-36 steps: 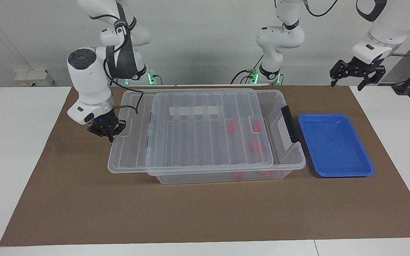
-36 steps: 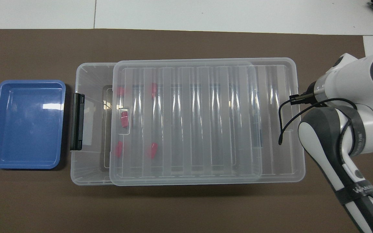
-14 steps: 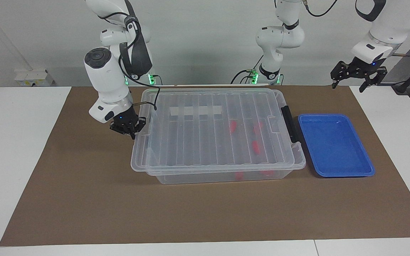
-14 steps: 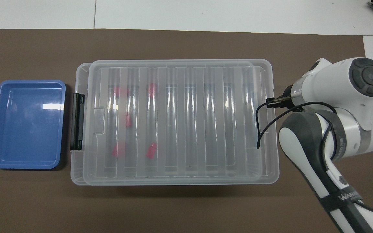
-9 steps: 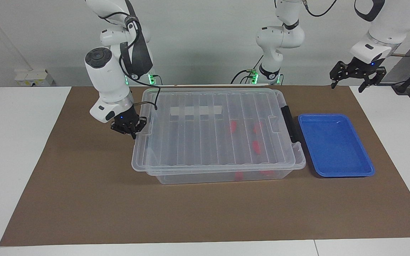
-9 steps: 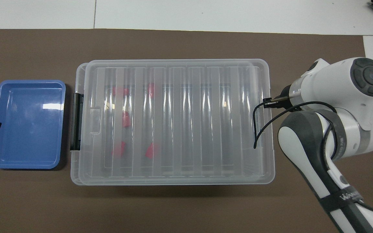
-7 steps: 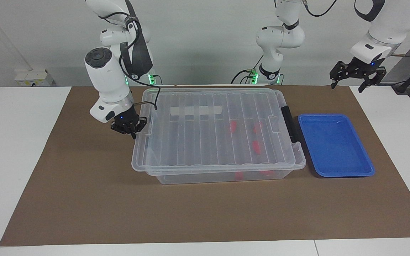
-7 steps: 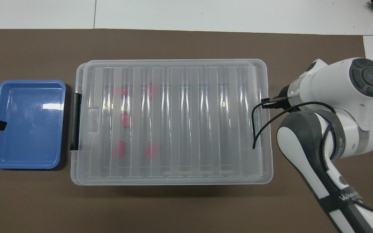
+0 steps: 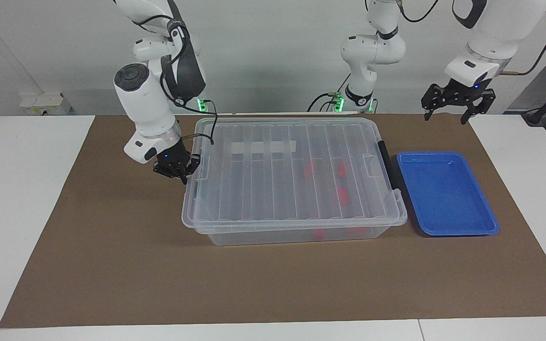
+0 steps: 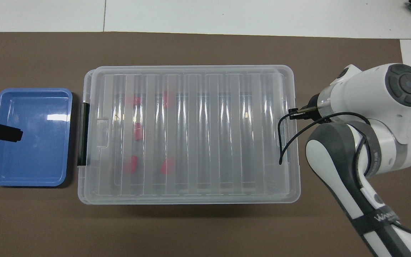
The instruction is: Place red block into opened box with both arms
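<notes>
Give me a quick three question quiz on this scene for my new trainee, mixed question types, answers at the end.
1. True or false: the clear lid lies on top of the box.
2. Where are the red blocks? A) in the blue tray B) inside the box C) on the brown mat
3. Fill in: the right tool is at the lid's edge with its fingertips ____, while the left tool hangs open, raised at the left arm's end of the table.
Key: 1 true; 2 B; 3 shut.

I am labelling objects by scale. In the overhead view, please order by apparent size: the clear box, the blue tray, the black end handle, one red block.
1. clear box
2. blue tray
3. black end handle
4. red block
</notes>
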{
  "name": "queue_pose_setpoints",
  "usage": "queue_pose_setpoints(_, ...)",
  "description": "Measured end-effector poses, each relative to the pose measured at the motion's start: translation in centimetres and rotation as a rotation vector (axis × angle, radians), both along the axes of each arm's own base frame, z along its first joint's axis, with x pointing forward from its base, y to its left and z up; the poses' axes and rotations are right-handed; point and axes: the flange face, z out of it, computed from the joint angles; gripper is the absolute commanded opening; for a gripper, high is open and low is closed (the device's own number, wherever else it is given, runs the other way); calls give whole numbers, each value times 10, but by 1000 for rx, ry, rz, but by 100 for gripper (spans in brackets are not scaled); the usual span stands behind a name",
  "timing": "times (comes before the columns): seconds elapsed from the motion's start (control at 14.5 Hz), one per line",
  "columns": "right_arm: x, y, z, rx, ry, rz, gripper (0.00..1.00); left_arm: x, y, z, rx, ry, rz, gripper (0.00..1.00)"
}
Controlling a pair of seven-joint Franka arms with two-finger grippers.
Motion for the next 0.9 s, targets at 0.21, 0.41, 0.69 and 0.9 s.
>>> queue_pose_setpoints(0.21,1,-31,18,-65,-4,-1,0,0,1,-1,0,2,3,100)
queue_pose_setpoints(0.41,-7,-60,52,-81,20,-39,0,0,6,-1,-1,2,15,100)
queue_pose_setpoints(0.69,-17,-92,98,-81,84,-131,92,0,11,-1,-1,3,23,100)
queue_pose_setpoints(0.9,-24,-98,125,-79,102,-173,100,0,11,-1,-1,3,23,100)
